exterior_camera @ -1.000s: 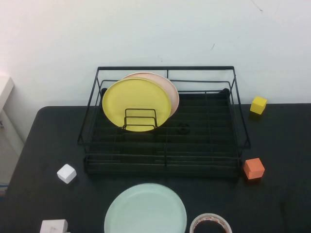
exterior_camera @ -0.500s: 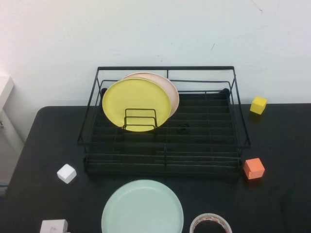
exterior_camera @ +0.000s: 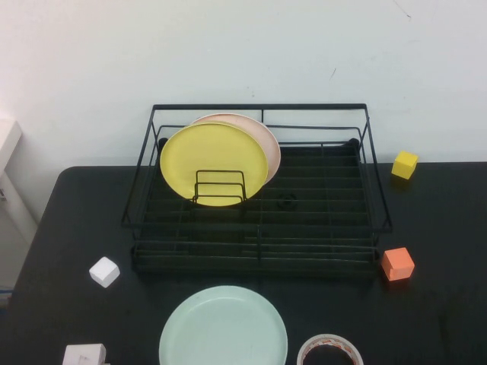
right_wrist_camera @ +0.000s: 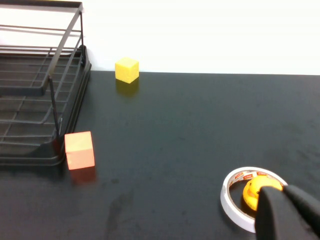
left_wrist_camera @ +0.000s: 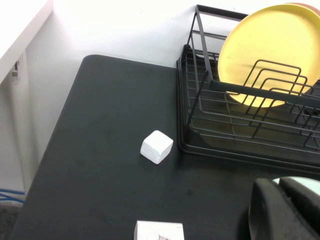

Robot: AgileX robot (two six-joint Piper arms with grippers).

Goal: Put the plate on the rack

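Plate (exterior_camera: 213,161), bright yellow, is standing upright on its edge inside the rack (exterior_camera: 259,247), toward the rack's nine o'clock side, leaning just in front of a pale pink-white plate (exterior_camera: 266,141) and sitting behind small upright loop dividers (exterior_camera: 220,187). We are seeing the black wire rack resting at the twelve o'clock end of a black table (exterior_camera: 441,304). At six o'clock from the rack a mint green plate (exterior_camera: 224,328) is lying flat, with a tape roll (exterior_camera: 329,350) at its three o'clock. A white cube (exterior_camera: 104,271) is sitting at the rack's seven o'clock, and a white block (exterior_camera: 84,354) is lying near the table's near edge. An orange cube (exterior_camera: 397,264) is sitting at the rack's near right corner, and a yellow cube (exterior_camera: 405,164) at its far right corner. We are finding the left gripper (left_wrist_camera: 280,210) only in the left wrist view, hanging over the table near the mint plate's edge; the right gripper (right_wrist_camera: 287,212) appears only in the right wrist view, beside the tape roll. Both tools are pressed together, holding nothing.
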